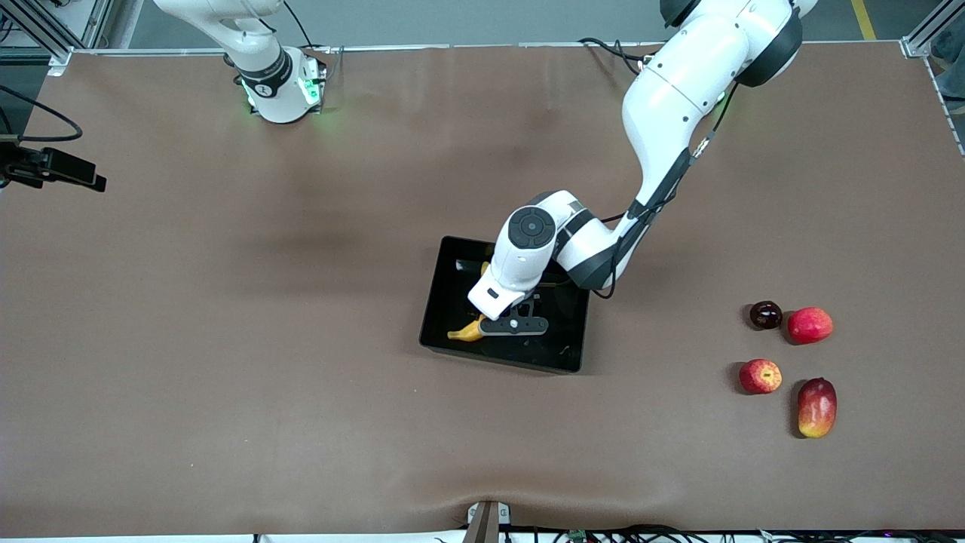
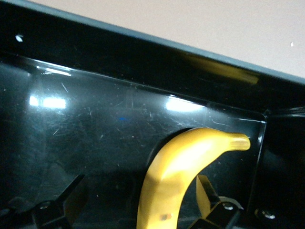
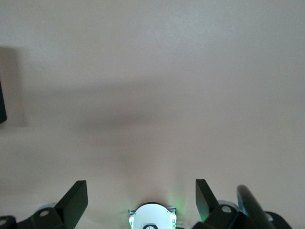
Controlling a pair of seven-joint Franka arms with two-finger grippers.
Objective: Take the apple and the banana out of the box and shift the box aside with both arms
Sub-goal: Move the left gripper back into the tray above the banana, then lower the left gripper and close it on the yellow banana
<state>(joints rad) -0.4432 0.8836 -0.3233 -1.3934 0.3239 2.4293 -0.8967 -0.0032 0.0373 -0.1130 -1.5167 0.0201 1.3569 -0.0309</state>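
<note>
Front view first: our left gripper is down inside the box, which sits mid-table, and the banana pokes out at about 9 o'clock from the gripper. From the left wrist view we can see the fingers spread wide, with the banana lying between them on the glossy black floor, its tip near a corner of the box. Nothing is pinched yet, as far as we can tell.

The apple looks already out: it's on the table toward the left arm's end, at roughly 4 o'clock from the box, in a cluster with a plain red fruit, a dark fruit and a mango.

Our right gripper is visible at the far left edge from the front; its own wrist view shows it waiting with fingers spread, over bare table above its green-lit base.

So we reckon: apple done, banana grab in progress, then the two-arm box shove is left.
</note>
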